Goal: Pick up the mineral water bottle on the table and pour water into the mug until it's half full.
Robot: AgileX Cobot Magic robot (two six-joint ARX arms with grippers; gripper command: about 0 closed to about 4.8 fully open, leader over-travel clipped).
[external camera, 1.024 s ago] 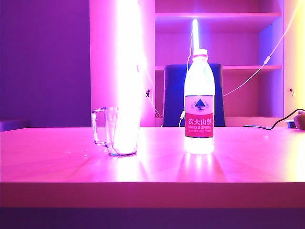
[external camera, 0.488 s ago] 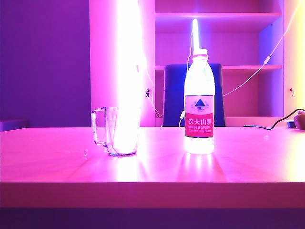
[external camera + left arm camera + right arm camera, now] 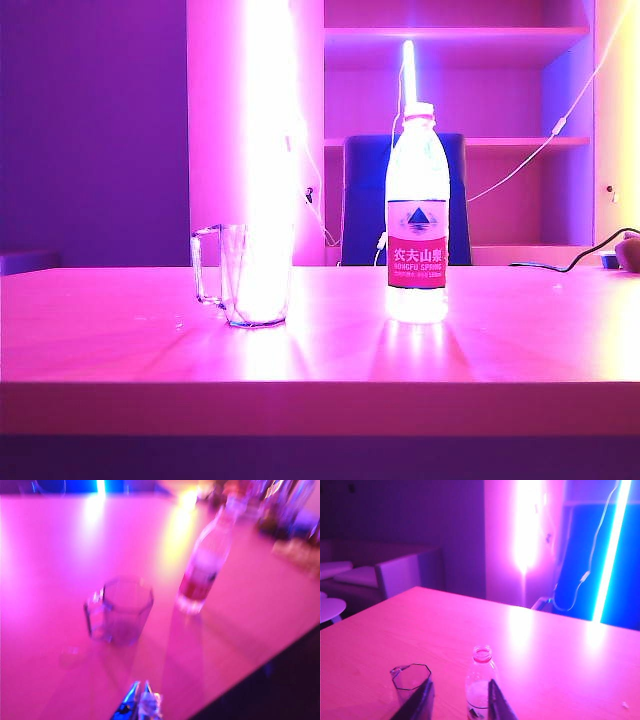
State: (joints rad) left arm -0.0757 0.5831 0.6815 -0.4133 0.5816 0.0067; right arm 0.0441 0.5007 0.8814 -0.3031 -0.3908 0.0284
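Note:
The mineral water bottle (image 3: 417,215) stands upright right of the table's middle, red label facing the exterior camera, glowing whitish water (image 3: 417,302) inside. The clear glass mug (image 3: 243,275) stands to its left, handle pointing left. Neither gripper shows in the exterior view. In the blurred left wrist view, my left gripper (image 3: 140,686) has its tips together, short of the mug (image 3: 120,610) and the bottle (image 3: 202,570). In the right wrist view, my right gripper (image 3: 460,692) is open and holds nothing, with the mug (image 3: 411,680) and the bottle (image 3: 481,680) beyond its fingers.
The table (image 3: 520,345) runs across the whole exterior view, its front edge near the camera. A bright light strip (image 3: 268,120) glares behind the mug. A blue chair (image 3: 362,200) stands behind the bottle. A dark cable (image 3: 560,266) lies at the far right.

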